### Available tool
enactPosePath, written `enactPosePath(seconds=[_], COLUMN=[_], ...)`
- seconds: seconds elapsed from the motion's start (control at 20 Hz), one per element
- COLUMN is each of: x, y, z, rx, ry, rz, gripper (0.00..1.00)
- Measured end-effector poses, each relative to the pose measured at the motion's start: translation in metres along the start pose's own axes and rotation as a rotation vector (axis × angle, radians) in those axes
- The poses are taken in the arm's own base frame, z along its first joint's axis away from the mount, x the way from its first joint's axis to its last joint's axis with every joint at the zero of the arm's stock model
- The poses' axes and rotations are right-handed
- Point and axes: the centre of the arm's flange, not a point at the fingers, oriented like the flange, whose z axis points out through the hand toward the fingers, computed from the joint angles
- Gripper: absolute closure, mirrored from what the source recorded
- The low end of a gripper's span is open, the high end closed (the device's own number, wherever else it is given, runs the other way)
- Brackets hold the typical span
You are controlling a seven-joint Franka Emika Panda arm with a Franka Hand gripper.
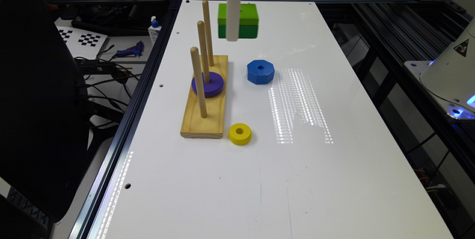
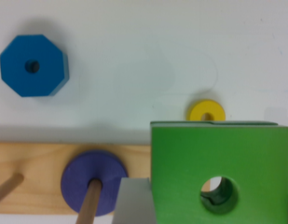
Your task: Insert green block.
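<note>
- Gripper point(image 1: 233, 37): closed on the green block point(image 1: 248, 15). In the wrist view, one grey finger point(image 2: 132, 202) lies flat against the block's side. The gap between the fingers equals the block's width.
- Green block: carried clear of the white table point(image 1: 259, 179), lime half up and darker half down. In the wrist view it sits close to the camera, its round centre hole is open, and it overlaps one end of the wooden peg board point(image 2: 36, 158) and the edge of the yellow ring point(image 2: 207, 111).
- Writing: the label on the small white bottle point(image 1: 154, 31) beside the table is too small to read. The white robot base point(image 1: 451, 72) carries a triangular warning sign with no legible text.
- Peg board: holds three upright wooden pegs. The purple ring point(image 1: 213, 87) sits on the middle peg point(image 1: 203, 51); the other two pegs are bare.
- Loose parts on the table: the blue octagonal piece point(image 1: 261, 72) lies near the board. The yellow ring lies just beside the board's near corner.
</note>
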Motion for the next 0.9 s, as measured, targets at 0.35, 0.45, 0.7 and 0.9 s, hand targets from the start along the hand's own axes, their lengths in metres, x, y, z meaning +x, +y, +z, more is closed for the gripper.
enactPosePath(seconds=[0.35, 0.45, 0.7, 0.9], x=[0.012, 0.013, 0.012, 0.007], y=[-0.02, -0.024, -0.029, -0.033], z=[0.003, 0.004, 0.004, 0.004], rx=[0.012, 0.013, 0.016, 0.017], ry=[-0.005, -0.007, -0.008, -0.008], rz=[-0.006, -0.008, -0.011, -0.012], gripper=[1.0, 1.0, 1.0, 1.0])
